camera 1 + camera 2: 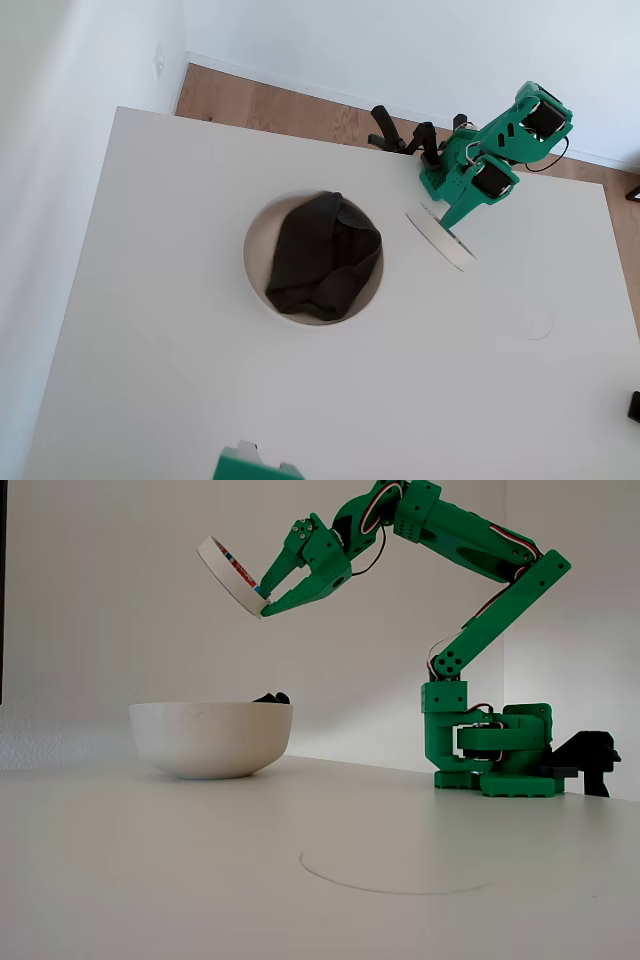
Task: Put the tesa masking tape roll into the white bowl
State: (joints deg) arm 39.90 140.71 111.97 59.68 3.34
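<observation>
Overhead, the white bowl (256, 285) sits at centre frame on the white bench (150, 380), a dark cloth (322, 255) heaped inside. Right of it, clear of the rim, the tape roll (441, 236) hangs tilted below the green arm (495, 150).

Side on, the fingers (266, 596) at upper centre are closed on the roll's (232, 575) lower edge, holding it high above the bowl (210, 738). The carry looks under way; next, the roll likely needs moving over the bowl's middle, lowering and letting go.
</observation>
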